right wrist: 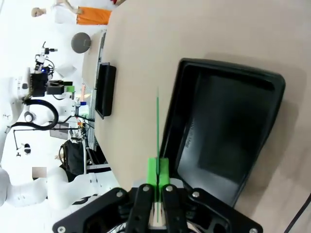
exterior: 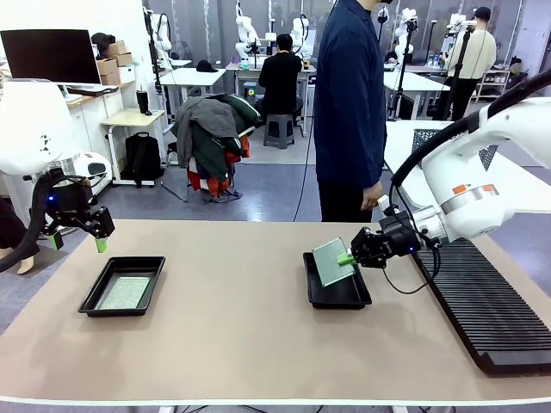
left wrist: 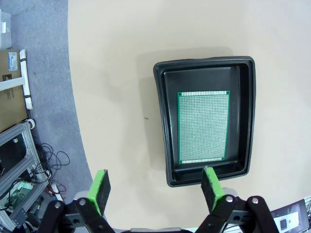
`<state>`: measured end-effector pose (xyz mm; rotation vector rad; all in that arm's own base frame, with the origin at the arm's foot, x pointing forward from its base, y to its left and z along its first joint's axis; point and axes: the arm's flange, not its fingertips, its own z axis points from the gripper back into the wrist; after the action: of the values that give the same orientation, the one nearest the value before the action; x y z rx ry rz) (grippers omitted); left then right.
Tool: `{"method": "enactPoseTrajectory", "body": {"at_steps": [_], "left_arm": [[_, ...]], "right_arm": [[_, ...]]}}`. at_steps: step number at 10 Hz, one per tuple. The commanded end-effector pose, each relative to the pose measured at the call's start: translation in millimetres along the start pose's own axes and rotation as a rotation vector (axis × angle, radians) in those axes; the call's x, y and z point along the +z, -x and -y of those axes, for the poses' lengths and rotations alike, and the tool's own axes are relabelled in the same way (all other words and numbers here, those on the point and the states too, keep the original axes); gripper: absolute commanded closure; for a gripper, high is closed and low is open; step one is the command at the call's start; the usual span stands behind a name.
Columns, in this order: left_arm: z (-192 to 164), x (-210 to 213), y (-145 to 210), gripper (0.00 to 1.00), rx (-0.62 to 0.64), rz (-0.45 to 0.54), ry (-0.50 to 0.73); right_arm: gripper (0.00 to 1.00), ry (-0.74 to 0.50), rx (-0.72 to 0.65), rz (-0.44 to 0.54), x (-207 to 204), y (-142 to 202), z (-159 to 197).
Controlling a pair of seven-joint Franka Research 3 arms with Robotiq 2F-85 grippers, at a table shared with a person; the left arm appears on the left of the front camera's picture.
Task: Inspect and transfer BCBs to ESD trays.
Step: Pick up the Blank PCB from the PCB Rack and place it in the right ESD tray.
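"BCB (exterior: pixel 330 261) tipped up on a slant like that: why not flat?"

"My guess is inspection. The right pincer (right wrist: pixel 158 164) has it by one long edge, so the speckled green face is turned up and toward the front camera. That leaves it free to be looked over before it goes down."

"And the pincer itself?"

"Clamped on that board. In its own wrist view the two green pads (right wrist: pixel 164 172) meet with the board between them, seen edge-on as a thin green line running up the middle of the frame."

"What lies under it?"

"The right ESD tray (exterior: pixel 340 303), right of centre in the front view, its floor bare. The board hangs over the tray's upper left corner, and I cannot tell whether its low edge touches the rim. With the board that close, I'd judge this tray is where it is meant to land."

"The other side?"

"The left pincer (left wrist: pixel 154 171) is spread wide, holding nothing and touching nothing. It hovers above the left ESD tray (left wrist: pixel 204 63), over the rim at the bottom of its wrist view. A second BCB (left wrist: pixel 203 127) lies flat on that tray's floor, square to the walls. I read that as one transfer done."

"Further out?"

"Both trays rest on the tan table (exterior: pixel 241 335), well apart. A long black ribbed rack (exterior: pixel 482 310) runs along the right side, and a person (exterior: pixel 349 103) stands at the far side, upper middle of the front view."
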<state>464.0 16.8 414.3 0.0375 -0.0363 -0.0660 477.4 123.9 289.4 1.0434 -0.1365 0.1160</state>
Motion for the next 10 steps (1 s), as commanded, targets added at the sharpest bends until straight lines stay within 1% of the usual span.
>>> {"method": "enactPoseTrajectory", "body": {"at_steps": [1,7,9,10], "left_arm": [[-0.8,-1.4,0.4,0.00,0.002,0.005,0.000],[-0.8,-1.4,0.4,0.00,0.002,0.005,0.000],[-0.8,-1.4,0.4,0.00,0.002,0.005,0.000],[-0.8,-1.4,0.4,0.00,0.002,0.005,0.000]], "right_arm": [[0.98,0.038,-0.057,0.049,-12.1,5.2,2.0],[0.98,0.089,-0.161,0.058,-29.3,5.7,20.9],[0.98,0.103,-0.176,0.042,-33.5,4.8,22.2],[0.98,0.077,-0.134,0.025,-22.3,9.8,25.9]]}}
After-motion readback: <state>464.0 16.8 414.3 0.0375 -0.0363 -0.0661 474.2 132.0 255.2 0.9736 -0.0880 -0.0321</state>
